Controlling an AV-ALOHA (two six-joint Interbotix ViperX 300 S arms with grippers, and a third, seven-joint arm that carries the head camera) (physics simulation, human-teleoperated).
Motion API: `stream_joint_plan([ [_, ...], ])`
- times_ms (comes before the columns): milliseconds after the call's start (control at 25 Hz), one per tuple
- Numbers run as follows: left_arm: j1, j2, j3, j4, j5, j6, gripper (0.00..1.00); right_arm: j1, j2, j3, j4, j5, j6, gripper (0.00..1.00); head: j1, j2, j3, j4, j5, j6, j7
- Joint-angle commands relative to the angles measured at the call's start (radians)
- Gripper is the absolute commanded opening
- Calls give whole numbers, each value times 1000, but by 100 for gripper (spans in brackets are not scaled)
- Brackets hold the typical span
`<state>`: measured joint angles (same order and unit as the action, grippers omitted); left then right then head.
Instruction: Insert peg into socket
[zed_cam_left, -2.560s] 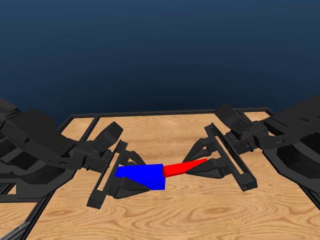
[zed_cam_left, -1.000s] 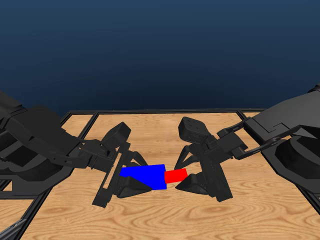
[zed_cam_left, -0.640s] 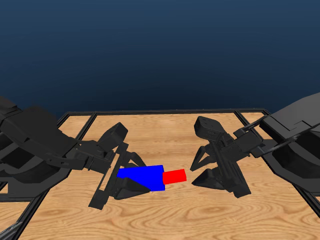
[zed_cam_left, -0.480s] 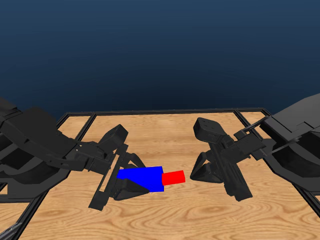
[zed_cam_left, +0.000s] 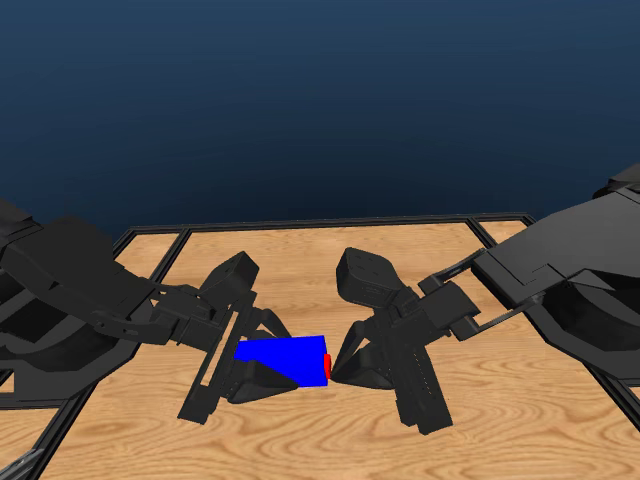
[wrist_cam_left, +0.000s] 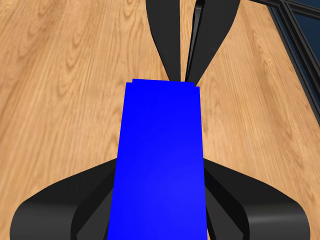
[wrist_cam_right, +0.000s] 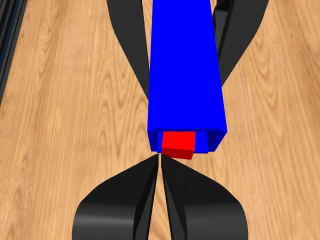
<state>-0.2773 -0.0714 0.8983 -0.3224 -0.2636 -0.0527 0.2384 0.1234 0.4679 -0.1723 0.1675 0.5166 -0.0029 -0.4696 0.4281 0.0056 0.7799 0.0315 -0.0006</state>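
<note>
Peg nearly buried in socket, held above worktop. Left claw pinching socket. Right claw pressed together, empty, tips at peg end. My worry: off-axis push jams peg or twists socket in grip.

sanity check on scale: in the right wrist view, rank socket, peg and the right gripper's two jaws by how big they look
1. socket, the biggest patch.
2. right gripper jaws, large partly because they sit nearest the camera.
3. peg, only a small red end showing at the socket's mouth.
</note>
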Motion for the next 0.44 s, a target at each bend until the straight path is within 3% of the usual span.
stream_joint_plan([
  [40, 1, -23, -31, 10, -21, -4, 0, -15, -3, -46, 29, -84, -60, 0, -1, 2, -19, 0, -12, 1, 0],
  [240, -2, -23, -30, 16, -17, -8, 0, -19, 5, -18, 69, -106, -96, 0, -2, 1, -20, 0, -16, 2, -2],
  [360, -2, -24, -24, 15, -15, -14, 0, -12, -19, 35, 102, -119, -84, 0, 1, -1, -22, 1, -21, 4, -5],
  [440, -5, -21, -15, 14, -22, -18, 0, -20, -68, 127, 151, -173, -77, 0, 3, -5, -23, 1, -25, 2, -7],
])
